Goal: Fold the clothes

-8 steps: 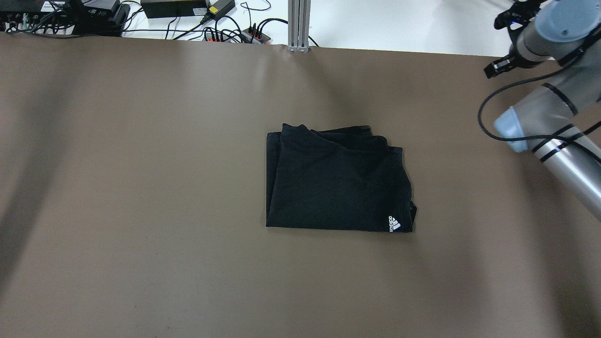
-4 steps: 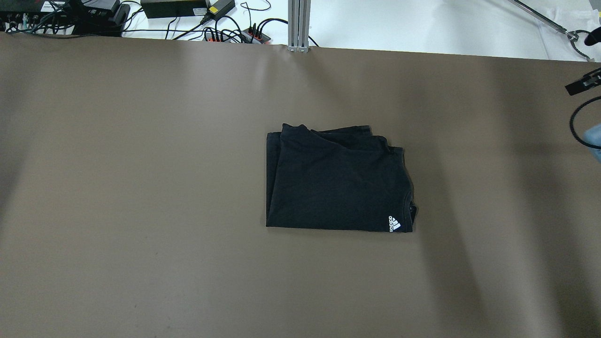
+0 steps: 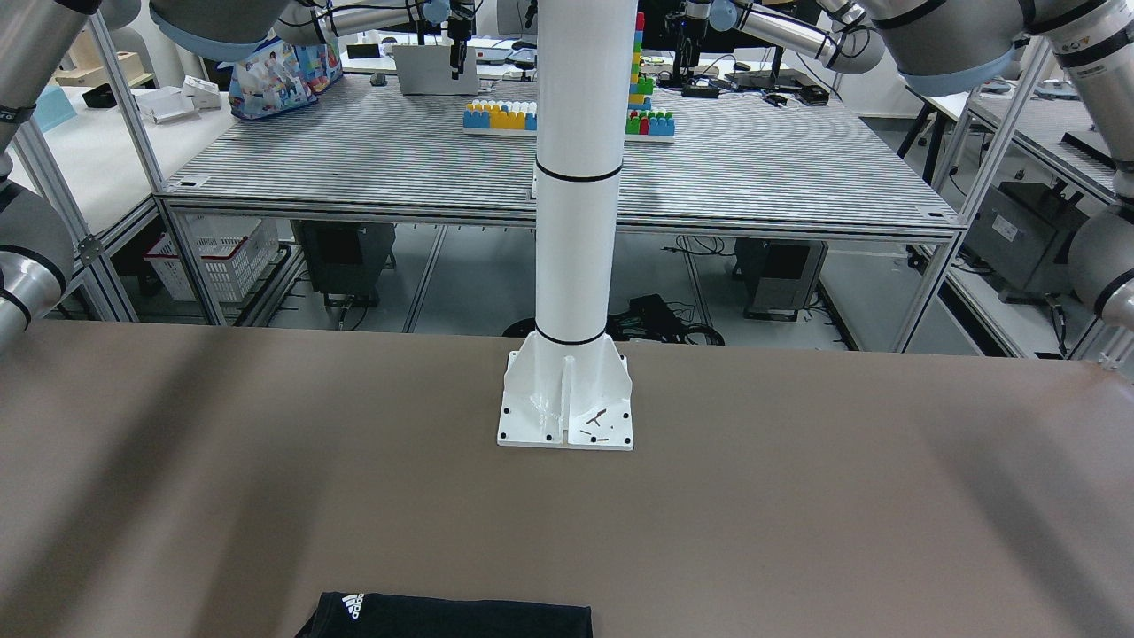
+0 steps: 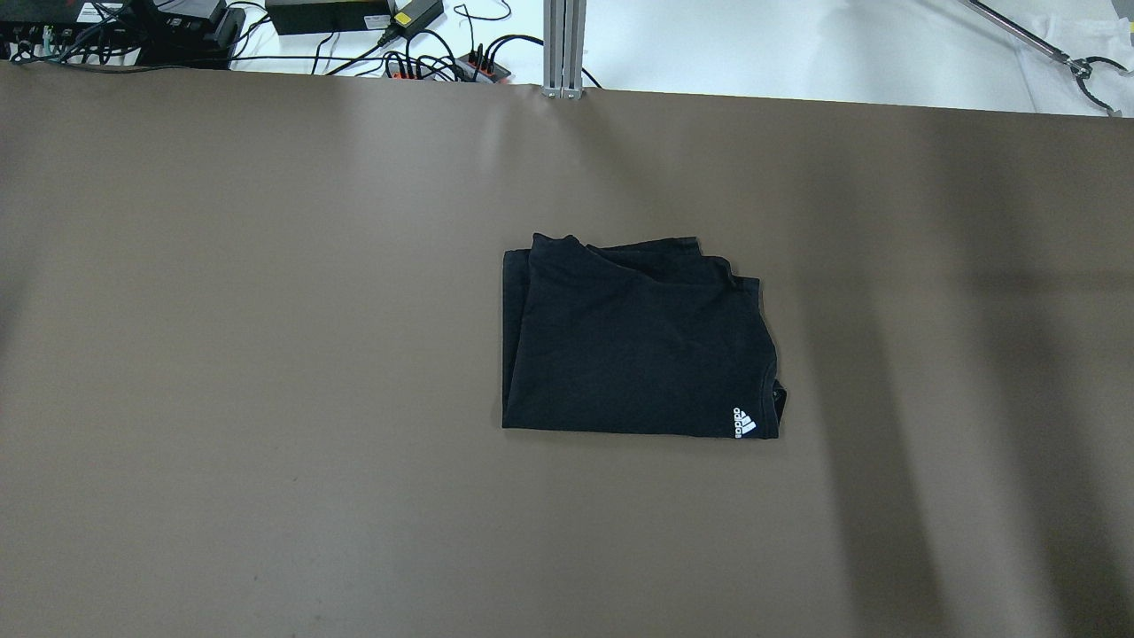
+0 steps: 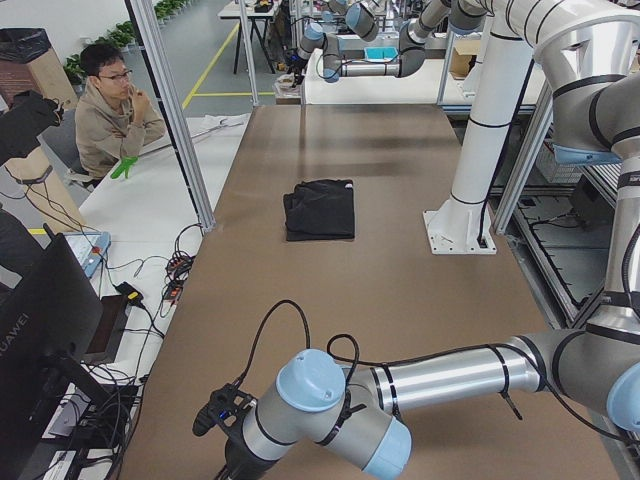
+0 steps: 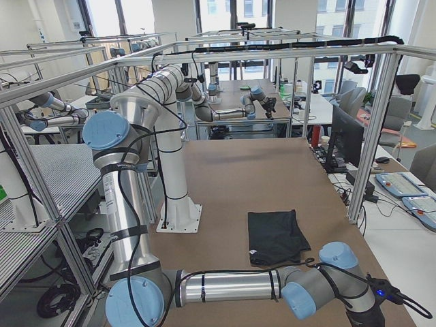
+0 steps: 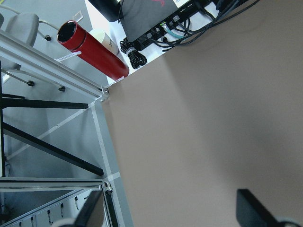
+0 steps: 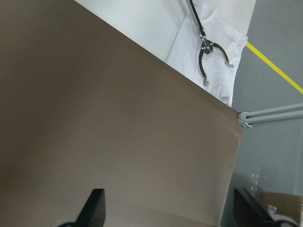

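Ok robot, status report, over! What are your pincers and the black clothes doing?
Left pincer open, empty. Right pincer open, empty. Black garment folded, flat on the table, nothing touching it. Both pincers out by table edges, well away from it.

A brown table [image 4: 266,399] spanned the lab. Ahead of the right gripper [image 8: 173,215] lay a white bench [image 8: 142,19] and grey floor [image 8: 284,28] with a yellow line [image 8: 274,67]. Tall windows [image 6: 269,13] lit aluminium framing [image 6: 371,129], apparently with daylight.

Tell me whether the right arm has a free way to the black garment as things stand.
Probably yes: the black garment lies folded on the table with nothing on or beside it, and the right gripper hangs open and empty near the table's end.
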